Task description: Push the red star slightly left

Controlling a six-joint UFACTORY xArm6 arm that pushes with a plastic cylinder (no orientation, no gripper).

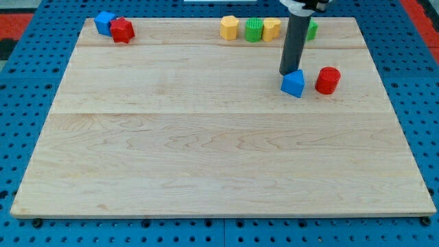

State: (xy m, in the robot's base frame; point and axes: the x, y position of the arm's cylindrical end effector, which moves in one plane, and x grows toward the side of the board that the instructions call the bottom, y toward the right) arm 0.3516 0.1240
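Note:
The red star (123, 31) lies at the board's top left, touching a blue block (104, 21) on its left. My tip (289, 72) is far to the right of the star, right at the top edge of a blue triangular block (293, 84). A red cylinder (328, 80) stands just right of that blue block.
Along the top edge sit a yellow block (229, 27), a green block (254, 30), a yellow heart-like block (271, 28) and a green block (311, 29) partly hidden behind the rod. The wooden board (219, 151) lies on a blue pegboard.

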